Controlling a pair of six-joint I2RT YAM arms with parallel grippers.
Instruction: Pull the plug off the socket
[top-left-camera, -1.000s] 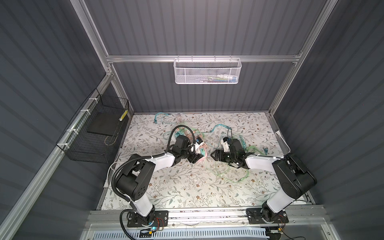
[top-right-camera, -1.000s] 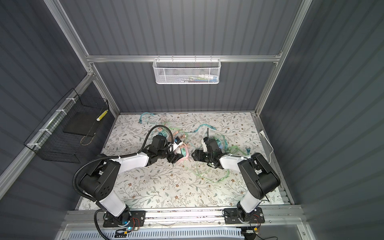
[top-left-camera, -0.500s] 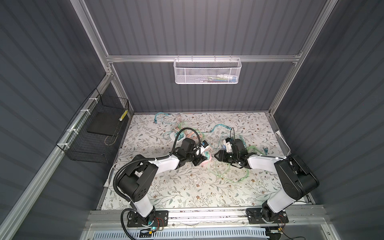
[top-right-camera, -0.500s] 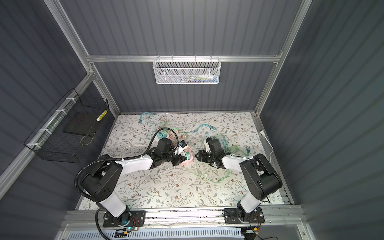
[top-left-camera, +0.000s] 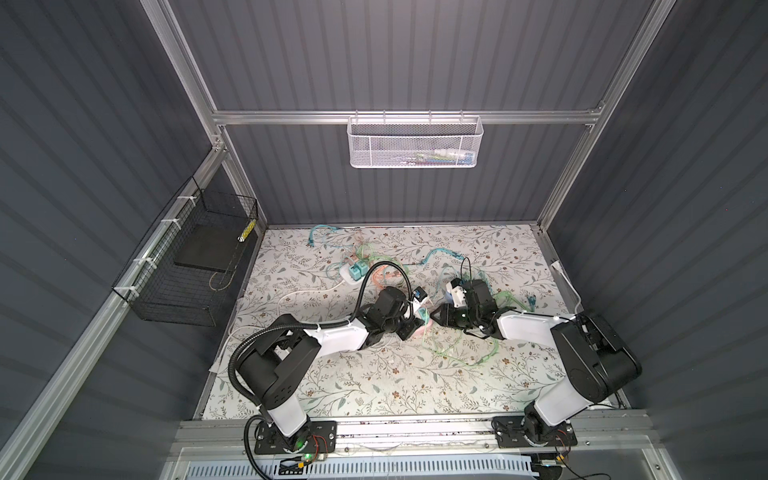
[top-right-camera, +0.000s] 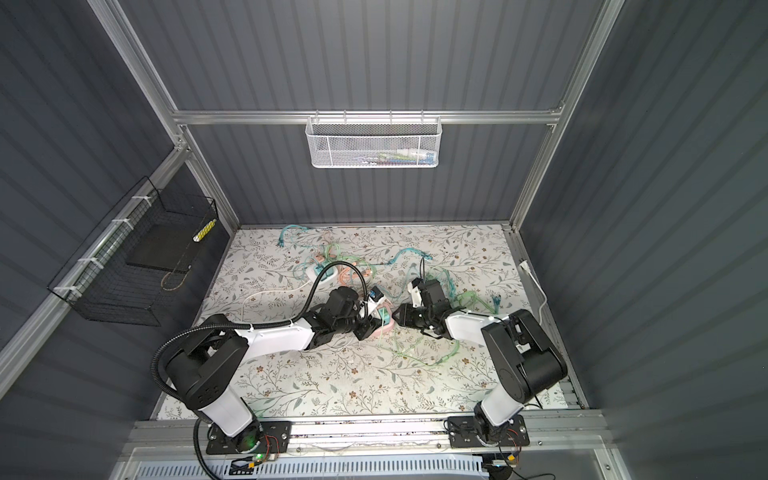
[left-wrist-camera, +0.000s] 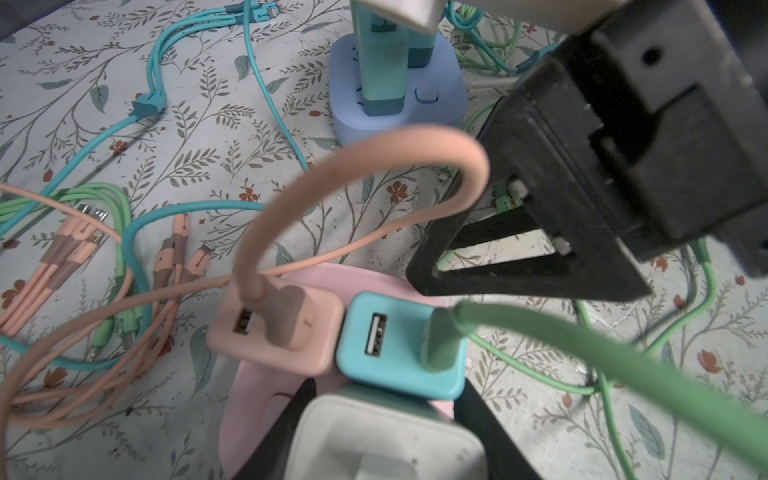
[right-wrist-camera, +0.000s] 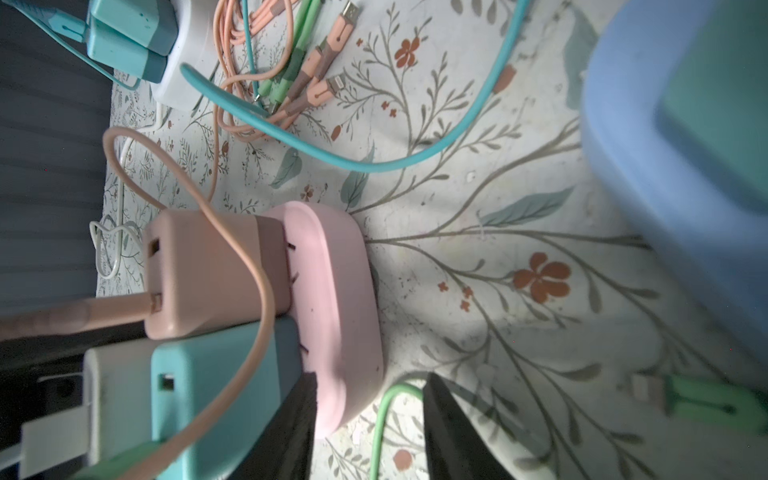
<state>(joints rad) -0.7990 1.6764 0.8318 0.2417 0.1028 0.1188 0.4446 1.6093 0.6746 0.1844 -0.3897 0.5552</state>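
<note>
A pink socket (right-wrist-camera: 345, 299) lies mid-table and carries a pink plug (right-wrist-camera: 208, 274), a teal plug (left-wrist-camera: 395, 345) with a green cable, and a white plug (left-wrist-camera: 386, 440). My left gripper (left-wrist-camera: 386, 415) is shut on the white plug, one black finger on each side. My right gripper (right-wrist-camera: 370, 382) faces it and straddles the socket's end. One of its fingers (right-wrist-camera: 295, 419) lies against the socket's top face. The other stands slightly apart, with the green cable (right-wrist-camera: 382, 415) in the gap. Both top views show the left gripper (top-left-camera: 409, 328) and right gripper (top-left-camera: 436, 318) meeting at the socket (top-right-camera: 386, 328).
A blue socket (left-wrist-camera: 399, 104) with teal plugs stands just behind the right gripper. A white socket (top-left-camera: 353, 272) with teal plugs sits further back left. Pink, green and teal cables (left-wrist-camera: 83, 249) sprawl around. A black wire basket (top-left-camera: 187, 266) hangs on the left wall and a white one (top-left-camera: 415, 141) on the back wall.
My left gripper moved right and brought the pink socket along towards the right gripper. The right gripper's jaws narrowed around the socket's end.
</note>
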